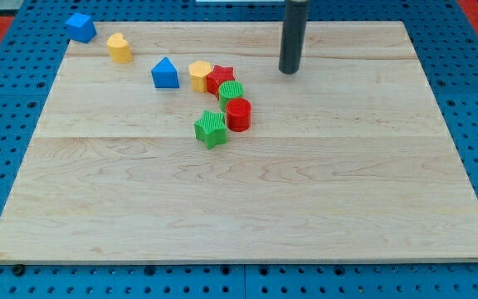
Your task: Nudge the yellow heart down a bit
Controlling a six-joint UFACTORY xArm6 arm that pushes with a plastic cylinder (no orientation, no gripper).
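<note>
The yellow heart [119, 47] lies near the board's top left, its shape only roughly made out. My tip [289, 71] rests on the board near the top, right of centre, far to the right of the heart and touching no block. A second yellow block [199, 74], hexagon-like, lies between them, touching a red star [220, 79].
A blue cube [80, 26] sits at the top left corner. A blue triangular block [165, 73] lies down-right of the heart. A green cylinder [231, 92], a red cylinder [238, 114] and a green star [211, 129] cluster below the red star. The wooden board [239, 216] lies on a blue pegboard.
</note>
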